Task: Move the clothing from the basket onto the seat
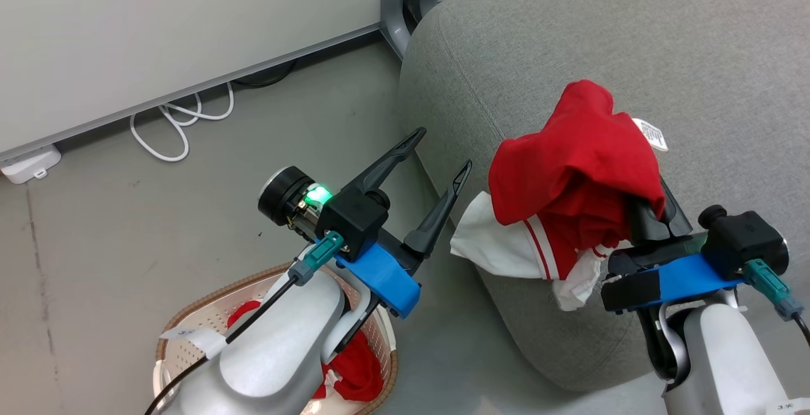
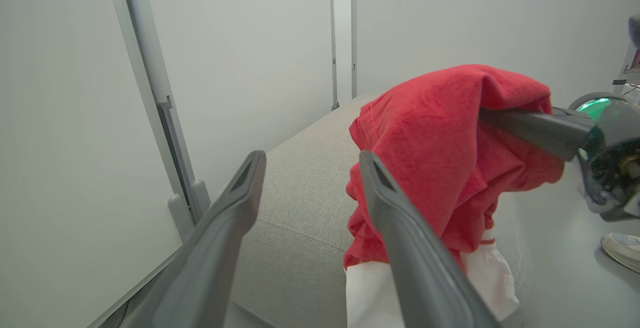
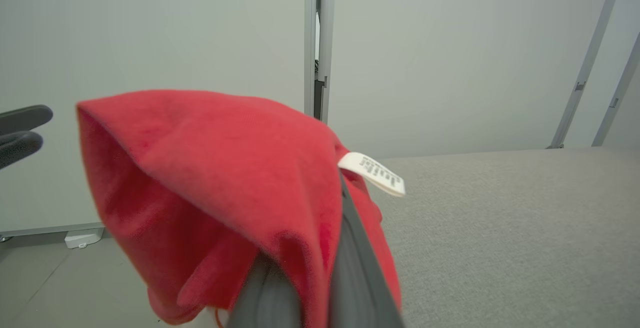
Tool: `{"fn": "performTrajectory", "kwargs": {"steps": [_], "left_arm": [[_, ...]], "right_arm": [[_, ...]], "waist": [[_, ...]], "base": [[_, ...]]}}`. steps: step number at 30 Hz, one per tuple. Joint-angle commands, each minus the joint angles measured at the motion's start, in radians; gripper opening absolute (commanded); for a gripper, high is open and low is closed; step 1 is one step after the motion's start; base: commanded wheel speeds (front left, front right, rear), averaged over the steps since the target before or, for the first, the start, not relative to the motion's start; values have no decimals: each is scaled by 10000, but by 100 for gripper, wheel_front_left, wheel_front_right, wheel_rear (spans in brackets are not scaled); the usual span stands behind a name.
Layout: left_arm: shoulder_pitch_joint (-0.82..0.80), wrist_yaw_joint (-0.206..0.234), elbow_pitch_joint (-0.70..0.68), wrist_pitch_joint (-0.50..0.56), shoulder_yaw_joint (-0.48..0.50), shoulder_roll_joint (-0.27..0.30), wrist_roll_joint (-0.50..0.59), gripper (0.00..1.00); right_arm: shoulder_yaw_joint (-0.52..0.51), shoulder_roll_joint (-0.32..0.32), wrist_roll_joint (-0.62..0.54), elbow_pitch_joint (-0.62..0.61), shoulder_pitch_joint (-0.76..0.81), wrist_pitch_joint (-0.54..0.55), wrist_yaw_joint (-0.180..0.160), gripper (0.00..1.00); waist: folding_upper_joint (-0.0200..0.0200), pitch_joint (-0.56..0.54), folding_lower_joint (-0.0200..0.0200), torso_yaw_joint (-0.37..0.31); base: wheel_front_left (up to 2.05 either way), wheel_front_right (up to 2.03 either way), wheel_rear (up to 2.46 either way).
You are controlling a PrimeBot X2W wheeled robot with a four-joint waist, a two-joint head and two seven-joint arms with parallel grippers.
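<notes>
The clothing (image 1: pixel 569 162) hides the fingertips of the right hand (image 1: pixel 645 212); the left forearm (image 1: pixel 272 345) covers much of the edge-cropped basket (image 1: pixel 190 355).

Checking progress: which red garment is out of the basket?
The red white-trimmed fabric garment in the right end effector at the grey seat; the other lies in the cream plastic basket.

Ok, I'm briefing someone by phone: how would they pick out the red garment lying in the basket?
Find the grey seat; on the floor to its left stands a cream basket with a brown rim. The garment is the red fabric bunched inside it, unlike the other red garment, which hangs from the right pincer over the seat.
</notes>
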Motion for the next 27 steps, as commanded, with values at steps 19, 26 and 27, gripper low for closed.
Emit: {"fn": "performTrajectory", "kwargs": {"steps": [19, 26, 27], "left_arm": [[-1034, -113, -113, 3, -94, 125, 470, 100], [-1729, -172, -282, 108, -140, 285, 709, 100], [-1819, -161, -300, 119, -148, 318, 741, 100]], "right_arm": [[-1514, -669, -407, -1331, -3085, -36, 5, 0], [-2834, -1572, -381, -1892, -4930, -35, 3, 0], [-3042, -1711, -367, -1877, -5166, -35, 5, 0]], "waist": [[-1, 1844, 0, 729], [-1, 3276, 0, 1154], [-1, 3468, 0, 1195]], "base": [[0, 0, 0], [0, 0, 0], [0, 0, 0]]}}
